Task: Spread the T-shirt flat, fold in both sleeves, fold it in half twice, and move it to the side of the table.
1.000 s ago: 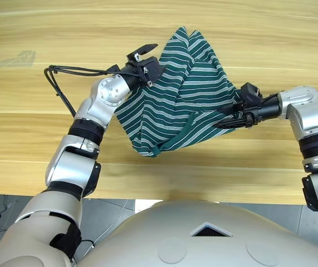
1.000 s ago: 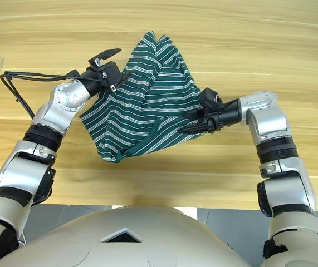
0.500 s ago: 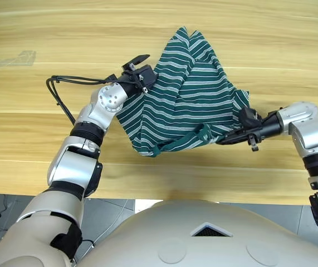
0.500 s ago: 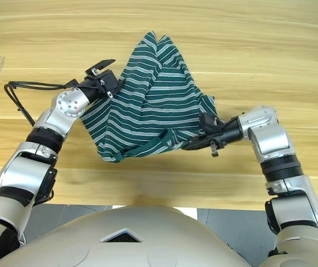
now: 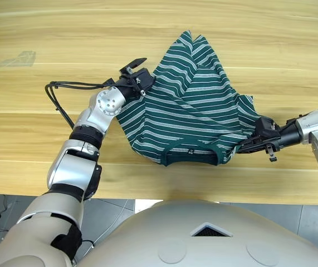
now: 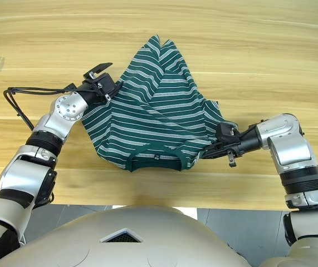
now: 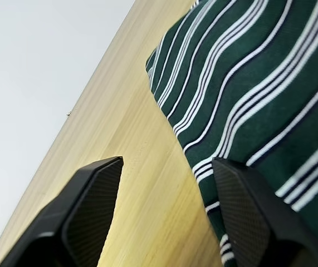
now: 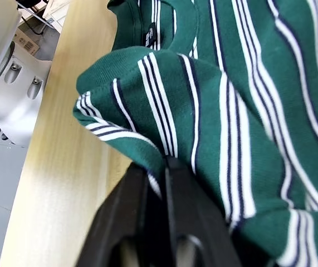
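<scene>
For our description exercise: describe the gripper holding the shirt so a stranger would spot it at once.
On the wooden table lies a green striped T-shirt. At its near right corner the right gripper pinches cloth; the left gripper stands open.

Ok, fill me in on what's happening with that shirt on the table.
The robot is spreading a green striped T-shirt on the wooden table. Its right gripper is shut on a fold of fabric beside the collar, at the shirt's near right corner. The left gripper is open at the shirt's left edge, clamping nothing. The shirt lies rumpled with its collar toward the robot, not yet flat, and no sleeve is folded in.
</scene>
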